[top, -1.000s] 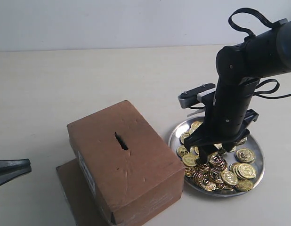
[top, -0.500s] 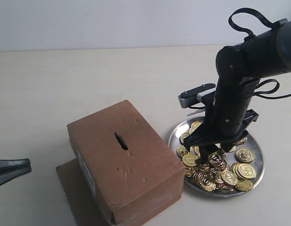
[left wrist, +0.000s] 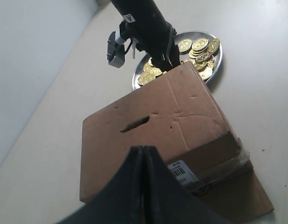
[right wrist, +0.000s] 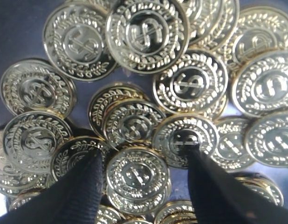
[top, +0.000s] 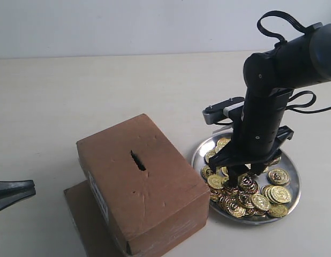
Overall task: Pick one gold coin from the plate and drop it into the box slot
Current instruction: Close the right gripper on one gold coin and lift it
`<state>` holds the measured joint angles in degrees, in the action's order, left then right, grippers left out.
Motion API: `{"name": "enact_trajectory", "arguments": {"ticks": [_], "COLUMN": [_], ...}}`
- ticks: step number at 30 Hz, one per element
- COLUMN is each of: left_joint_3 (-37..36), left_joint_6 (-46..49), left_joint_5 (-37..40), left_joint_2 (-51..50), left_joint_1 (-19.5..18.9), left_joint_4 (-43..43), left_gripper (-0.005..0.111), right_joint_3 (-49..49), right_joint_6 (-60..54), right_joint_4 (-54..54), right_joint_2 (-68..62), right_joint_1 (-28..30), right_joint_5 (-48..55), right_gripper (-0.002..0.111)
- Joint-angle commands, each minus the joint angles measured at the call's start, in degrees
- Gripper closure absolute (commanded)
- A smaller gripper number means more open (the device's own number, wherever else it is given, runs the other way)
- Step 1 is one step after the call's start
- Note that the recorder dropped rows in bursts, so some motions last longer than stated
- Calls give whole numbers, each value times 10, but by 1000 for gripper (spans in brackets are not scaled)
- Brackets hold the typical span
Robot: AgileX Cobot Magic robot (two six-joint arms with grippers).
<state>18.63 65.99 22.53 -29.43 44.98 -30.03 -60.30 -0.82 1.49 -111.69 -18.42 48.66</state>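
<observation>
The right end effector (top: 238, 179) stood low inside the plate (top: 292, 159), its two fingers spread and planted among the heaped gold coins. In the right wrist view one coin (right wrist: 137, 176) lay flat directly between the fingers, face up on top of other coins. So the thing to be taken was straight below the gap, with no sideways offset to correct. Whether the fingertips touched its rim could not be told; its neighbours overlapped closely, and a second coin might come up with it.

The box (top: 149, 187) sat on the desk just beside the plate, on the left of it in the exterior view, resting on a flat cardboard sheet (top: 82, 214). The slot (top: 137, 160) was in its top face, a short dark slit running slantwise in that view. By my reckoning a coin would have to be turned edge-on along that line to pass through.

The right arm was plainly the nearer one. The left end effector (left wrist: 143, 151), its fingers pressed together and holding nothing, hung well apart on the box's far side from the plate.

From outside, the right fingertips were lost among the coins — the arm itself hid part of the plate.
</observation>
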Motion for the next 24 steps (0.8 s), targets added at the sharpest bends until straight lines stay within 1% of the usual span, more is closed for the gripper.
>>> {"name": "enact_trajectory", "arguments": {"ticks": [1,10,14,17,24], "left_joint_3": [1,1,1,1,1], "left_joint_6": [-2,-2,-2,-2,-2], "left_joint_5": [-4,-4,-4,-4,-4], "left_joint_2": [3,11,11,11,11], "left_joint_1": [5,5,5,12,12], "left_joint_4": [-7,-7,-7,-7,-7], "left_gripper": [107,107,107,107,107], "right_joint_3": [4,4,4,4,4], "right_joint_6": [0,0,0,2,8], "right_joint_4": [1,1,1,1,1], "right_joint_2": [-22,-22,-22,-22,-22], "right_joint_1": [-2,-2,-2,-2,-2], "right_joint_5": [-6,-3,1,9,12], "right_gripper": [56,65,65,65,65]}}
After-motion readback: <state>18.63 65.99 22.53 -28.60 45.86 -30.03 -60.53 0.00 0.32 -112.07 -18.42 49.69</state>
